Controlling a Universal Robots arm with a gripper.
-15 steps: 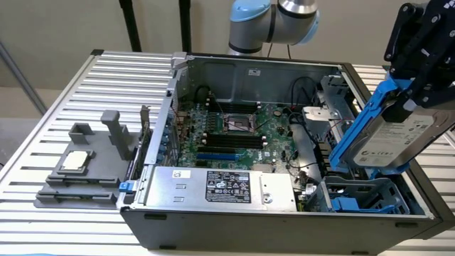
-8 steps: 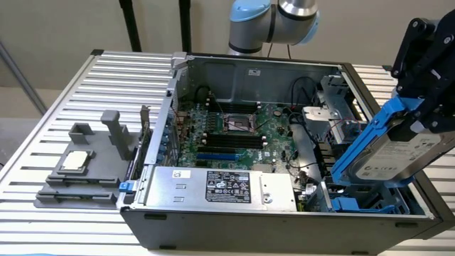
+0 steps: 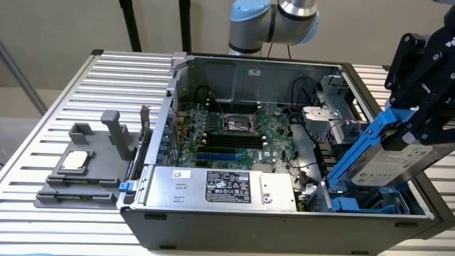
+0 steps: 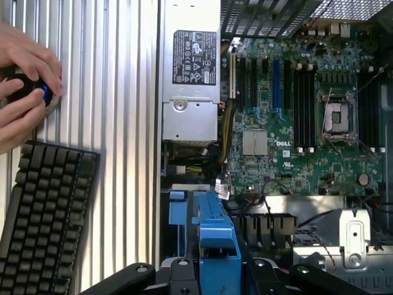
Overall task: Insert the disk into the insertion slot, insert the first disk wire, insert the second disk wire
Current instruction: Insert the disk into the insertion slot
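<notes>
The disk, a silver-grey drive with a white label in a bright blue carrier, hangs tilted over the front corner of the open computer case at the exterior view's right. My black gripper is shut on the disk's upper end. In the wrist view the blue carrier sits between my two fingers. Just under the disk's lower end is the insertion slot, with blue rails in the grey drive cage. Dark cables lie beside the cage; I cannot tell which are the disk wires.
A silver power-supply box fills the case's front, with the motherboard behind it. A grey fixture holding a chip stands on the slatted table at the exterior view's left. A keyboard and a person's hands are beside the case.
</notes>
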